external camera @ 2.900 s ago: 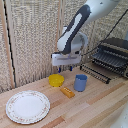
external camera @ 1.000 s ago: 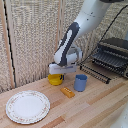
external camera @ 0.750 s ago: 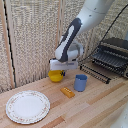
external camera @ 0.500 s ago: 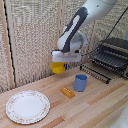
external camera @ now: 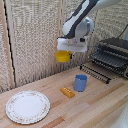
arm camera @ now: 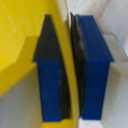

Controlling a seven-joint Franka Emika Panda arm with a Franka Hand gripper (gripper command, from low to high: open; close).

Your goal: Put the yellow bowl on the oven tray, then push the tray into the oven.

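Observation:
My grabber (external camera: 66, 52) is shut on the rim of the yellow dish (external camera: 62, 56) and holds it well above the wooden table, to the exterior view's left of the oven. In the wrist view the blue fingers (arm camera: 94, 70) pinch the thin yellow wall of the dish (arm camera: 20, 45) between them. The baking sheet (external camera: 96, 71), a dark slatted rack, sticks out from the front of the oven (external camera: 114, 56) at the exterior view's right, apart from the dish.
A blue cup (external camera: 80, 82) stands on the table (external camera: 90, 107) below the grabber. A flat orange-yellow block (external camera: 67, 92) lies beside it. A large white patterned plate (external camera: 27, 106) lies at the exterior view's left. A slatted screen backs the table.
The grabber came down to the yellow dish on the table, shut on its rim, and has lifted it up and toward the exterior view's right.

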